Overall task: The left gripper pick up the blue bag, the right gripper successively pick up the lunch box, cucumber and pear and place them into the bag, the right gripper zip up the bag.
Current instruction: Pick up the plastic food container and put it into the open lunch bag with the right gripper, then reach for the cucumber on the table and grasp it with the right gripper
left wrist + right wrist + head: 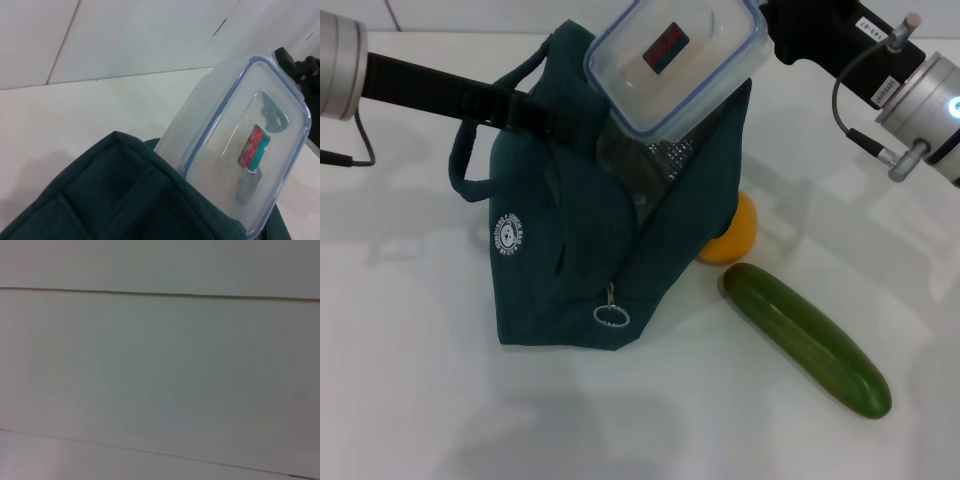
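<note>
The blue bag (570, 250) stands on the white table with its mouth open and silver lining (640, 165) showing. My left gripper (525, 108) reaches in from the left and is shut on the bag's top edge by a handle. My right gripper (768, 25) is shut on the far end of the lunch box (670, 60) and holds it tilted, its lower end inside the bag's mouth. The left wrist view shows the lunch box (245, 150) above the bag (110, 200). The pear (735, 235) lies behind the bag's right side. The cucumber (807, 338) lies to the right.
The bag's ring zip pull (611, 314) hangs low on the front. The table (410, 400) is white. The right wrist view shows only a plain pale surface with seams.
</note>
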Robot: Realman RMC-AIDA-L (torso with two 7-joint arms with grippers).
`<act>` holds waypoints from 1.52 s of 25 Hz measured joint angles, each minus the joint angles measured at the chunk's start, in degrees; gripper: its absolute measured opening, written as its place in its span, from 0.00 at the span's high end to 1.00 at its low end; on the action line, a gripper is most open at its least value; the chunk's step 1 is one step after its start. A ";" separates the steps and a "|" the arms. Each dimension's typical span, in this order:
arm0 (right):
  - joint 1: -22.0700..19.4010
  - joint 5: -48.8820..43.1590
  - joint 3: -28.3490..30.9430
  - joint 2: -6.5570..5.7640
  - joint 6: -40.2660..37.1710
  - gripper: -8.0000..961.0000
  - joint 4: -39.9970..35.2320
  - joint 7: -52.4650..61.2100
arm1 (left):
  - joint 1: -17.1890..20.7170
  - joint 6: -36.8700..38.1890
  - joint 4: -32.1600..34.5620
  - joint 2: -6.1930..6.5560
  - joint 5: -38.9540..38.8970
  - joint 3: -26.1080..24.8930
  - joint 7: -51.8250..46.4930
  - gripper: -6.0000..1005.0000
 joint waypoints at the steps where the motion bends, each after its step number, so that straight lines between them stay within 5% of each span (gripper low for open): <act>1: 0.00 -0.11 -0.01 0.00 0.08 0.84 0.00 -0.07 | 0.00 -0.01 0.00 0.00 0.00 0.00 0.02 0.96; 22: 1.73 -2.65 0.67 0.00 2.77 0.83 -0.12 -0.28 | -0.86 -0.09 -1.51 -0.26 -0.08 0.46 0.72 0.96; 33: -0.60 -2.74 0.53 0.00 -1.98 0.38 -3.99 -0.74 | -0.43 -0.08 -1.84 -0.29 -0.06 0.18 1.52 0.96; 38: -4.18 -3.80 0.07 0.00 -5.83 0.33 -8.31 -3.01 | -0.49 -0.10 -3.55 -0.30 -0.37 0.09 2.49 0.95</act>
